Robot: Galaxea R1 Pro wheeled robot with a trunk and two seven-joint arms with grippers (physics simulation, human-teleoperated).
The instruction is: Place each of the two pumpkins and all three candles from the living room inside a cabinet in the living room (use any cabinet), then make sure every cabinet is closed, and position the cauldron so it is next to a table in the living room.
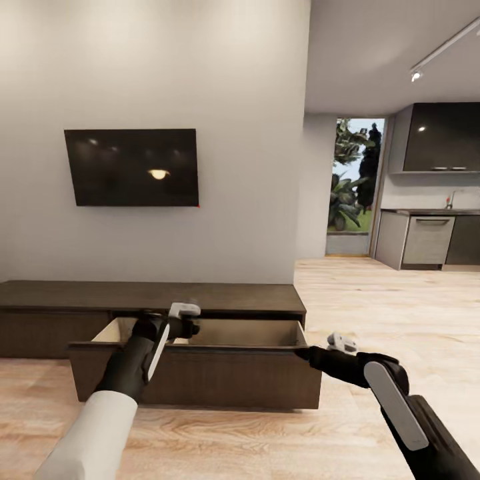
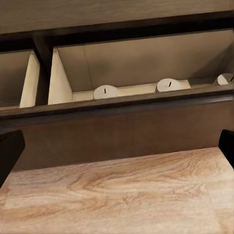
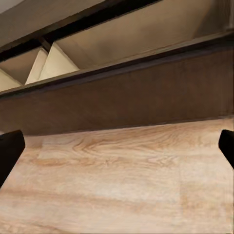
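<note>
Head view: the cabinet (image 1: 153,297) runs lengthwise along the wall under the TV (image 1: 131,167), one drawer (image 1: 200,377) pulled out. Left gripper (image 1: 183,319) hovers in front of it, right gripper (image 1: 340,343) at its corner. Left wrist view: jaws spread; three candles (image 2: 105,91) stand upright inside. Right wrist view: jaws spread. No legible writing

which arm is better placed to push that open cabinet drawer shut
Either would do. The right pincer sits at the end of the pulled-out drawer front, outside it, so it could press the front inward. The left pincer is also outside, in front of the drawer front, and could press it too.
</note>
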